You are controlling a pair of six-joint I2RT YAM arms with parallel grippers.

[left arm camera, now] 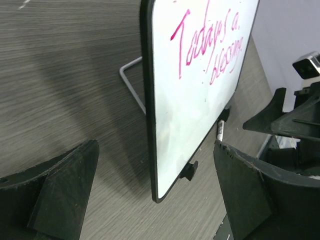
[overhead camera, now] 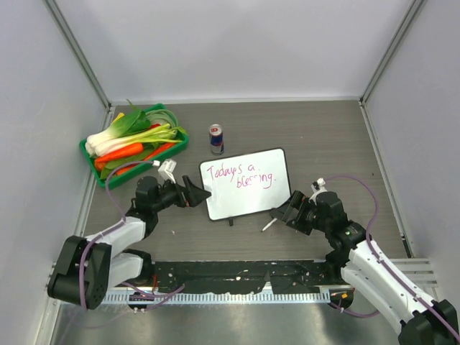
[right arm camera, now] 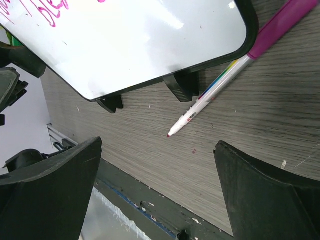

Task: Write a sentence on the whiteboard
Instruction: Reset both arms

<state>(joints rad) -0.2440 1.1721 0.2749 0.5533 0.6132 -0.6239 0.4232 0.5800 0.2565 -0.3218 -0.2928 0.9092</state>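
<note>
Sentence [overhead camera: 237, 175] complete on whiteboard [overhead camera: 248, 203], frame centre; marker [right arm camera: 215, 89] lying beside. Left gripper [overhead camera: 201, 192], right gripper [overhead camera: 282, 214] wide, empty. Retreat judged next.

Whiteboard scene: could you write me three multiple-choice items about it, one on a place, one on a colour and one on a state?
1. Where does the can stand?
A. beyond the board's far edge
B. at its near edge
C. on it

2. What colour is the writing?
A. blue
B. pink
C. black

3. The right gripper is:
A. open and empty
B. shut and empty
C. shut on something

Answers:
1 A, the top view shows it past the far edge.
2 B, the letters show pink.
3 A, its jaws stand wide apart and the pen lies loose below them.
</note>
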